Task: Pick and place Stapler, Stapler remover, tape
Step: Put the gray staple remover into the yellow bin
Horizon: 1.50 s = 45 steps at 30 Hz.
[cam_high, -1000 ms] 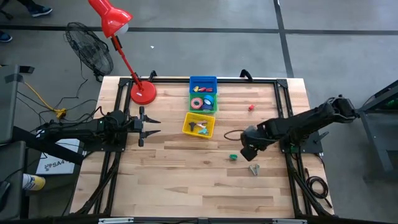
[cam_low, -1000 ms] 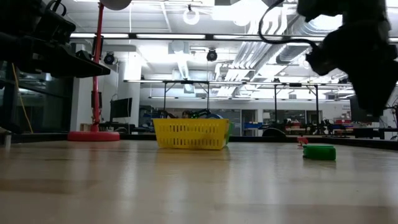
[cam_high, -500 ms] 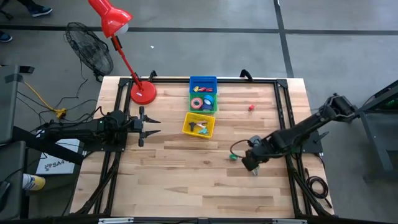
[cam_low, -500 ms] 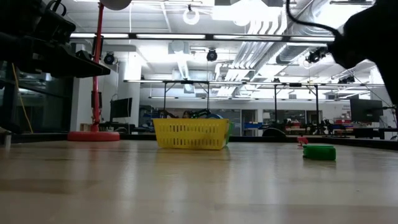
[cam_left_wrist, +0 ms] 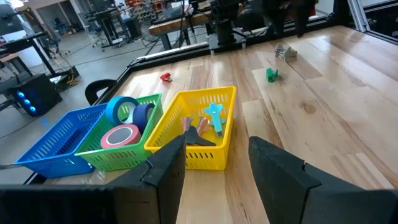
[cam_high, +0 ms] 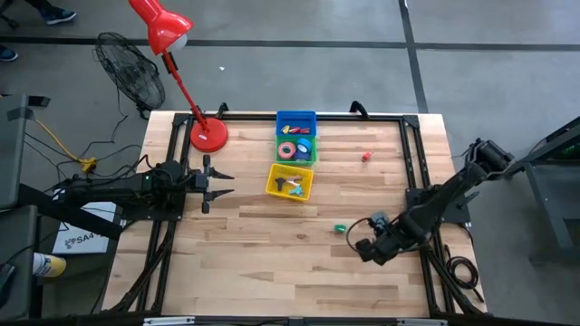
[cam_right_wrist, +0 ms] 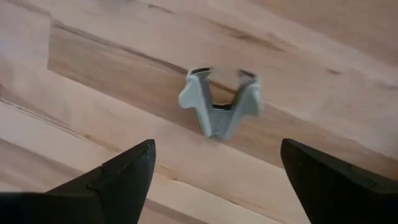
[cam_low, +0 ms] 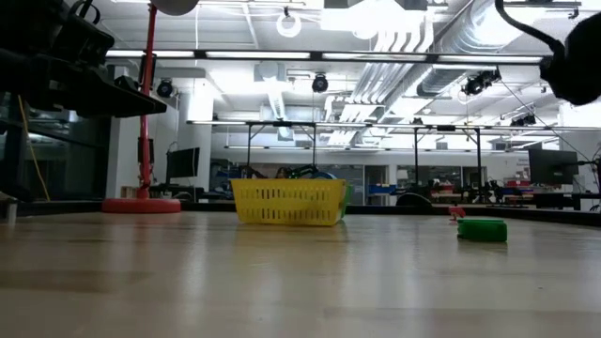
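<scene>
A grey staple remover (cam_right_wrist: 219, 106) lies flat on the wood, jaws spread. My right gripper (cam_right_wrist: 217, 148) hangs over it, open, a finger on either side and clear of it; in the high view my right gripper (cam_high: 365, 251) covers it. From the left wrist view the remover (cam_left_wrist: 286, 53) shows far off. Tape rolls (cam_left_wrist: 127, 118) in blue and pink sit in the green basket (cam_high: 296, 150). More staple removers (cam_left_wrist: 205, 124) lie in the yellow basket (cam_high: 290, 182). My left gripper (cam_high: 217, 182) waits open at the table's left side.
A small green piece (cam_high: 341, 229) lies just left of and beyond my right gripper, and a small red piece (cam_high: 366, 156) sits nearer the far edge. A blue basket (cam_high: 296, 121) stands behind the green one. A red lamp base (cam_high: 208, 135) stands at the far left.
My right gripper has travelled toward the table's near edge, from beside the green piece to directly over the grey staple remover, which it now covers in the high view. In the low view the arm has drawn out toward the upper right corner. Nothing on the table has moved.
</scene>
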Available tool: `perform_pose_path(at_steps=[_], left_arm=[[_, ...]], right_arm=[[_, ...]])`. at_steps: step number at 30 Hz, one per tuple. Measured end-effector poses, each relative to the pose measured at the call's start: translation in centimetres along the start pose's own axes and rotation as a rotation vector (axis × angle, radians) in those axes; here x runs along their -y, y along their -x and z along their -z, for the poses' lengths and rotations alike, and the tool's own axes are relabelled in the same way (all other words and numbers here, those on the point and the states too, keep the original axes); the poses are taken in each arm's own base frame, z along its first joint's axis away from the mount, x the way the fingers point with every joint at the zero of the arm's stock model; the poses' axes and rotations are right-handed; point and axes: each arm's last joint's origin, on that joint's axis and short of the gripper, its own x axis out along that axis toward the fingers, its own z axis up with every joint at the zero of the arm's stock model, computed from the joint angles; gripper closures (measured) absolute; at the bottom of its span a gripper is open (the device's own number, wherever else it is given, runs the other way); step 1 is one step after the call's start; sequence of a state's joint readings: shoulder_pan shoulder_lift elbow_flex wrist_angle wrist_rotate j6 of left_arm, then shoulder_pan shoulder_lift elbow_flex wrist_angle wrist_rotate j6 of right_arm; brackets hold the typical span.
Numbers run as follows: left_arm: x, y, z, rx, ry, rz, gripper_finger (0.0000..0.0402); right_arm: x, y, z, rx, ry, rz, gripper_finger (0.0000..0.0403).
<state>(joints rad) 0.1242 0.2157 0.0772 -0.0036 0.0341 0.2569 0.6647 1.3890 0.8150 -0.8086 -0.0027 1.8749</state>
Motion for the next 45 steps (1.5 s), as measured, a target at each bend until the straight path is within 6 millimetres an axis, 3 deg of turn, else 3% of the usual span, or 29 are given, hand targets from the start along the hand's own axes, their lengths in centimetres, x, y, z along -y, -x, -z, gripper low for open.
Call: perform_pose_path(at_steps=[13,22,33,45], left_arm=[[0.0,0.0,0.0,0.000,0.000,0.000,0.0229],[0.0,0.0,0.0,0.000,0.000,0.000,0.0229],[0.0,0.0,0.0,0.000,0.000,0.000,0.0229],[0.0,0.0,0.0,0.000,0.000,0.000,0.0229]], right_arm=[[-1.5,-3.9,-0.6,0.032,0.059,0.076,0.0076],[-1.8,-4.9,-1.7,0.039,0.058,0.110,0.0099],[-1.7,-5.0,-1.8,0.012,0.060,0.132,0.0168],[-2.1,-4.4,-3.8,0.004,0.165,0.110,0.0288]])
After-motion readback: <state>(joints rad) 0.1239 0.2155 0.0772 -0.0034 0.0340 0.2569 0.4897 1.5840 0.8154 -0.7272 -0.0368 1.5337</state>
